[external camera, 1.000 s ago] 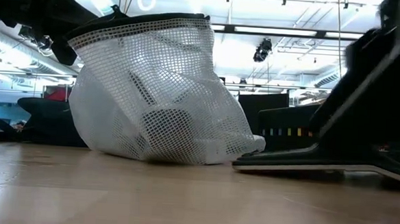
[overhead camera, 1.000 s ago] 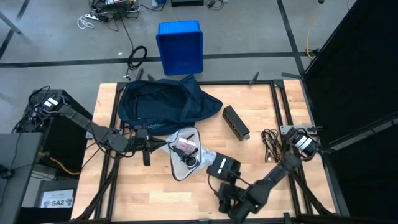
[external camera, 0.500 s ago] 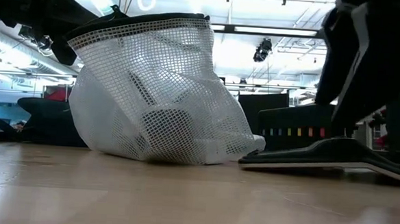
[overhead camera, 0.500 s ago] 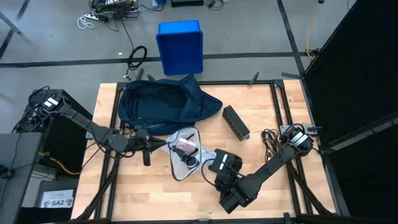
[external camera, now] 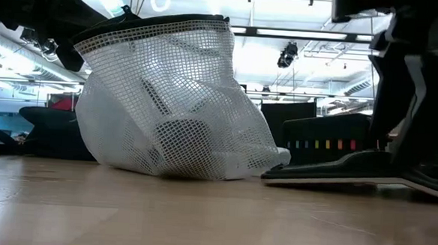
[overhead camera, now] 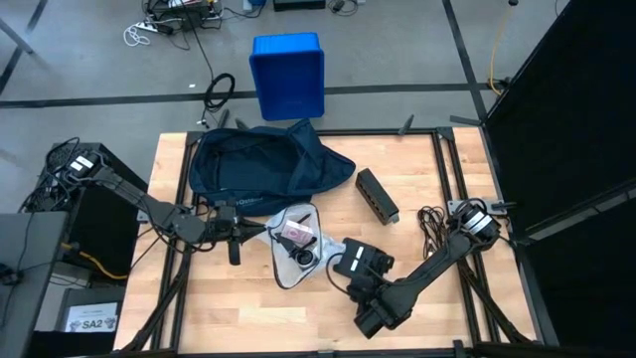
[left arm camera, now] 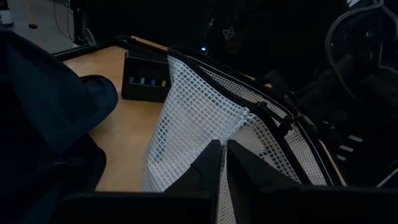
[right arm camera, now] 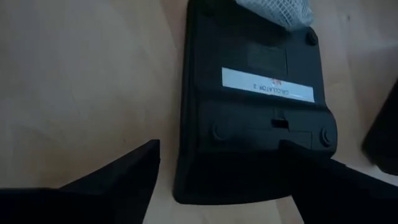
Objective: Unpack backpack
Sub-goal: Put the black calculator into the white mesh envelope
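- a wooden table (overhead camera: 248, 298) seen from above, with two dark robot arms reaching in from the left and right sides.
- the backpack (overhead camera: 260, 167), dark navy and slumped flat, lies at the far left of the table, its long axis running left to right.
- just near of it, a white mesh pouch (overhead camera: 293, 247) with small items inside rests at the table's middle.
- the left gripper (overhead camera: 237, 231) is clenched on the pouch's dark rim, between backpack and pouch.
- the right gripper (overhead camera: 364, 288) hovers low with its fingers spread wide, grasping nothing.
- a flat black calculator (right arm camera: 255, 106) lies face down just right of the pouch, directly ahead of the right fingers (right arm camera: 118, 177).
- the right arm is the nearer one to the calculator; the backpack is closer to the left arm.
- a bright blue bin (overhead camera: 287, 75) stands on the floor beyond the table's far edge.
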Controlling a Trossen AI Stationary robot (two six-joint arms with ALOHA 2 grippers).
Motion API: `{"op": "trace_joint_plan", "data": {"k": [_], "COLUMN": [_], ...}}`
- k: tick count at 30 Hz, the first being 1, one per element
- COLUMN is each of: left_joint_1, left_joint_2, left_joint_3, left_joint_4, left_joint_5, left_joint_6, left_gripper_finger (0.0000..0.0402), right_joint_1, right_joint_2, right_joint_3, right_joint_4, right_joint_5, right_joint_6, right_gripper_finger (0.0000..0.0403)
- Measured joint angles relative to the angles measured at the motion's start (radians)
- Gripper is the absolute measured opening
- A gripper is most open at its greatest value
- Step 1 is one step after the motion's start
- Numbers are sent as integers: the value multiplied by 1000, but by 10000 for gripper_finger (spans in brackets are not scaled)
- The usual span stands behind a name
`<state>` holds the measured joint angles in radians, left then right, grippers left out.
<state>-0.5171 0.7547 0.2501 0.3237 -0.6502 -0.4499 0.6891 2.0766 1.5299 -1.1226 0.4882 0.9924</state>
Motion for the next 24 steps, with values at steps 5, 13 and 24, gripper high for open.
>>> {"op": "trace_joint_plan", "data": {"k": [5, 13, 24], "left_joint_1": [0, 0, 0], "left_joint_2": [0, 0, 0], "left_joint_3": [0, 0, 0], "left_joint_4": [0, -1, -1], "left_joint_5": [0, 0, 0], "left_joint_6": [0, 0, 0], "left_gripper_finger": [0, 0, 0], "right_joint_1": [-6, -23, 25], "right_joint_2": [0, -3, -5], "right_joint_3": [-43, -94, -82], "right_joint_4": [59, 216, 248], "right_joint_5": [-23, -102, -238], "right_joint_6": [0, -14, 64], "right_gripper_finger": [304, 292, 260]}}
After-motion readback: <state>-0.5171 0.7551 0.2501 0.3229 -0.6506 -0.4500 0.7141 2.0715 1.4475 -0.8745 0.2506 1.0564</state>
